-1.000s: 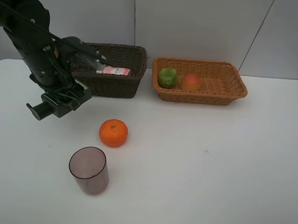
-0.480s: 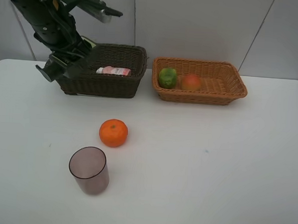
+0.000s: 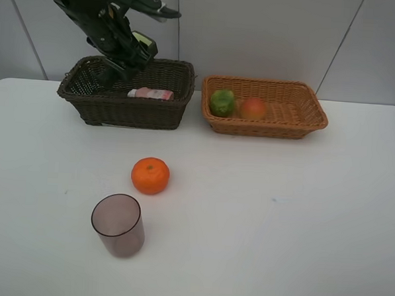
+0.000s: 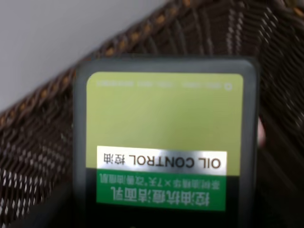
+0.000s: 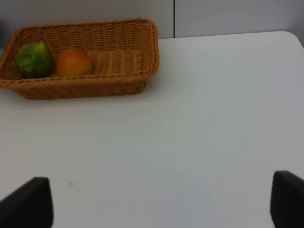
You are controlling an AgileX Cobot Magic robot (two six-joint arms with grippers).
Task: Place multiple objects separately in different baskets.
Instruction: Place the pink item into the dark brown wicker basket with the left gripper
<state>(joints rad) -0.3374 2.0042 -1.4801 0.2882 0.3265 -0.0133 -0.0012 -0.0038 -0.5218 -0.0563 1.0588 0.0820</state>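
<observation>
Clearly, the deep dark brown rectangular wicker basket [image 3: 123,111] at upper left is the target. The black left gripper [image 3: 131,52], jaws spread wide around the lime-green and black face wash, hangs above its rear part. Best to lower it left of the small pink bottle [image 3: 150,93] before letting go.

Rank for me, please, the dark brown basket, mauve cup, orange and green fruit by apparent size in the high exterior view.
1. dark brown basket
2. mauve cup, though it stands nearest the camera
3. orange
4. green fruit, farther back, so its rank below the orange is unsure
</observation>
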